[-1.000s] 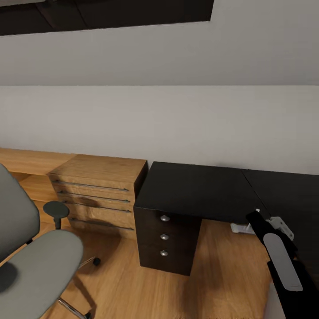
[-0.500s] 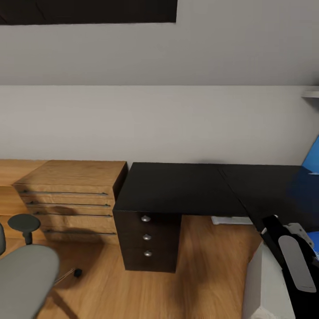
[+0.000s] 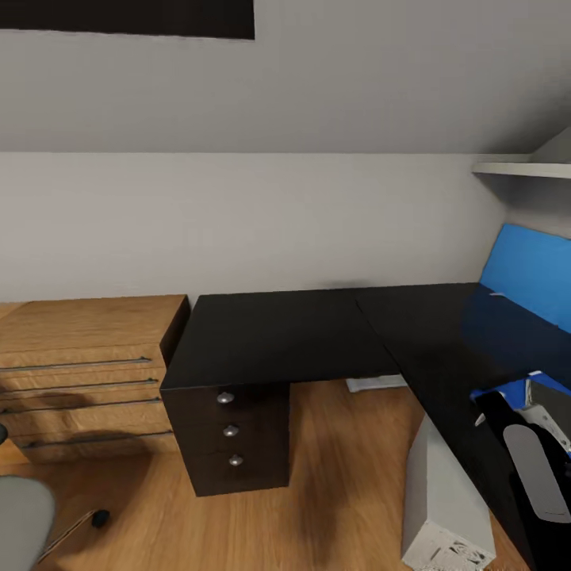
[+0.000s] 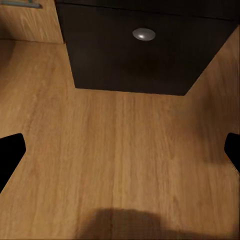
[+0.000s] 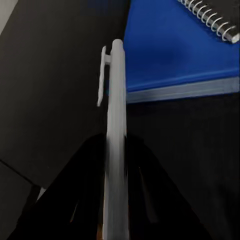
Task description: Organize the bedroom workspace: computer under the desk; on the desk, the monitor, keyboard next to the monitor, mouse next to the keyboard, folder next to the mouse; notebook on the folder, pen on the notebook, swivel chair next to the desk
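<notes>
In the right wrist view my right gripper (image 5: 116, 145) is shut on the slim white pen (image 5: 116, 100), which sticks out between its black fingers. Beyond the pen, the blue folder (image 5: 170, 50) lies on the black desk (image 3: 317, 333), and the spiral edge of the notebook (image 5: 212, 17) rests on the folder. In the head view a blue corner of the folder (image 3: 507, 390) shows beside my right arm (image 3: 531, 468). The grey computer (image 3: 444, 500) stands on the floor under the desk edge. My left gripper (image 4: 120, 155) is open over the wood floor, facing the drawer unit (image 4: 145, 50).
A light wooden dresser (image 3: 79, 365) stands left of the drawer unit (image 3: 230, 432). The swivel chair's seat edge (image 3: 20, 515) is at the lower left. The desk's blue back panel (image 3: 531, 274) and a wall shelf (image 3: 523, 169) are on the right.
The head view has turned right, so everything shifts left in the picture. The chair has slid nearly out of frame, and the blue panel, shelf and computer have come in.
</notes>
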`<state>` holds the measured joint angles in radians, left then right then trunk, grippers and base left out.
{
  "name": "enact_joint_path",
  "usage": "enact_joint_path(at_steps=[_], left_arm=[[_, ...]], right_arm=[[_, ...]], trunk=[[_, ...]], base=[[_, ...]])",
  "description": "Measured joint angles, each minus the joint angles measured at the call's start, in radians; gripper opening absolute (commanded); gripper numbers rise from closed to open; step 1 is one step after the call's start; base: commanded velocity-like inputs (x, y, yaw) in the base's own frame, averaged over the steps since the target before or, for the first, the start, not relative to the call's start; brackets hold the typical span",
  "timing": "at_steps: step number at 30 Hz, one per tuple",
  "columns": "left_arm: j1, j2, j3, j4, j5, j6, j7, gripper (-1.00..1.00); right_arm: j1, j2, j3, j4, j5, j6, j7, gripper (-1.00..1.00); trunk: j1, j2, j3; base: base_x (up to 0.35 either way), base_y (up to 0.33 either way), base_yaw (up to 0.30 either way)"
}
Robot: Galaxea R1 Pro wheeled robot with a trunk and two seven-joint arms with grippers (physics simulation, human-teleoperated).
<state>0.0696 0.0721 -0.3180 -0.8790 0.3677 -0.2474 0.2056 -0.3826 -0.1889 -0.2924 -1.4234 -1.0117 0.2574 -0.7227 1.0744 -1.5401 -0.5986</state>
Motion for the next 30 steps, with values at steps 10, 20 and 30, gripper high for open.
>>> enact_joint_path(at_steps=[10, 20, 30], left_arm=[[0.0, 0.001, 0.001, 0.0, 0.001, -0.002, 0.0, 1.0], [0.0, 0.002, 0.002, 0.0, 0.001, -0.002, 0.002, 1.0], [0.0, 0.001, 0.002, -0.001, 0.001, -0.003, 0.002, 1.0]], right_arm=[[0.0, -0.006, -0.001, 0.013, 0.01, -0.004, 0.0, -1.0], [-0.001, -0.031, -0.003, 0.047, 0.02, -0.007, 0.0, -1.0], [-0.002, -0.027, 0.008, 0.083, 0.095, -0.047, 0.003, -1.0]], trunk=[[0.0, 0.0, 0.0], [0.0, 0.0, 0.0], [0.0, 0.0, 0.0]], base=[[0.283, -0.121, -0.3], [0.071, -0.04, -0.3], [0.125, -0.001, -0.142]])
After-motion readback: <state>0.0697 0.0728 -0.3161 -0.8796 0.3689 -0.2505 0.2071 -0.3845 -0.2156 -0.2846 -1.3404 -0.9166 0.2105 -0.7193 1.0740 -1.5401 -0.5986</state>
